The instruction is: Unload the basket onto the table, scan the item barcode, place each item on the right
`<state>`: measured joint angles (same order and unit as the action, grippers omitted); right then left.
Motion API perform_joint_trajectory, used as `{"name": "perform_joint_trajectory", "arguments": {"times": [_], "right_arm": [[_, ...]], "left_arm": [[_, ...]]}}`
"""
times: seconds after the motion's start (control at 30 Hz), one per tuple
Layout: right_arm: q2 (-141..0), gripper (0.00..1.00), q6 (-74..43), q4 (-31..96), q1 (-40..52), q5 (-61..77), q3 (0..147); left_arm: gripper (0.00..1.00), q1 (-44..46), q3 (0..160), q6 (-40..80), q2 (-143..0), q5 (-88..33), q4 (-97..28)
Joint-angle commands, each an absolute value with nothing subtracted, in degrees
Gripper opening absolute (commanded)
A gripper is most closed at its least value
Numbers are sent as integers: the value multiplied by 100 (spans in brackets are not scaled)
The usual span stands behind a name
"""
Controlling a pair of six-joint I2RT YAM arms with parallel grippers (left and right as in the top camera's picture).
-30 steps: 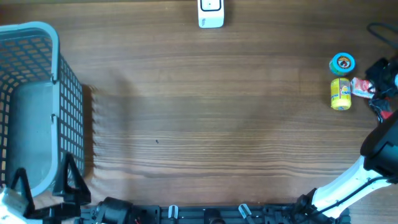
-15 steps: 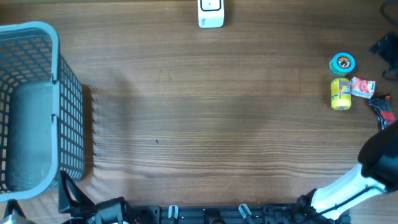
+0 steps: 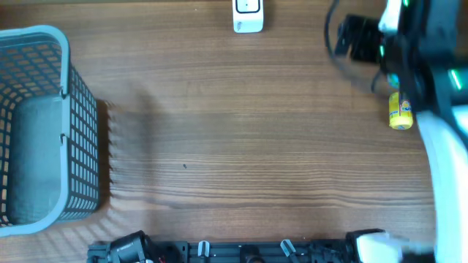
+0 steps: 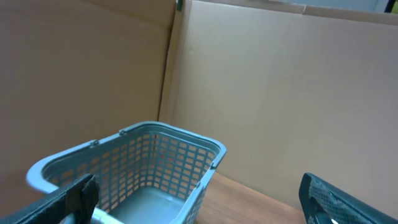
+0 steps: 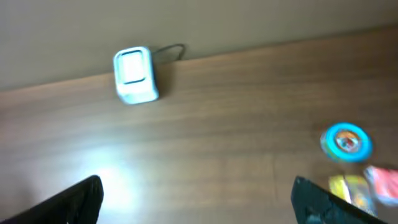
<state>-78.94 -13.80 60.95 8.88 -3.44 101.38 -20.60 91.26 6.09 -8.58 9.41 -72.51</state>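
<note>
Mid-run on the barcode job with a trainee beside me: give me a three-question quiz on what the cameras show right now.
1. True or false: the right pincer is gripping the yellow can.
2. In the overhead view, where does the white scanner stand? A: at the top of the picture, near the middle. B: right beside the yellow can. C: in the bottom left corner.
3. Fill in: the left wrist camera looks down at the mesh ____.
Key: 1 false, its jaws stand open with nothing between them. 2 A. 3 basket.
</note>
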Motion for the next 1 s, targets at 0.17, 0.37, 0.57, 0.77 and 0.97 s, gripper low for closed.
{"name": "perform_joint_trajectory", "arguments": {"times": [0.17, 0.37, 0.57, 0.77, 0.97], "right_arm": [[-4831, 94, -2908, 6810, 2882, -2366, 8416], [-2604, 92, -3728, 6984, 3347, -2858, 7096], [-2211, 94, -2386, 6180, 3347, -2709, 7011], [-2683, 100, -989, 4550, 3347, -2718, 6261], [-3680, 100, -333, 3181, 3347, -2987, 5404]], "left_arm": [[100, -1876, 9105, 585, -784, 773, -7439], [100, -1809, 9102, 685, -338, 749, -7483], [100, -1809, 8934, 799, -261, 749, -7502], [100, -1728, 8374, 838, -259, 749, -7550], [100, -1398, 7983, 945, -239, 565, -7502]]}}
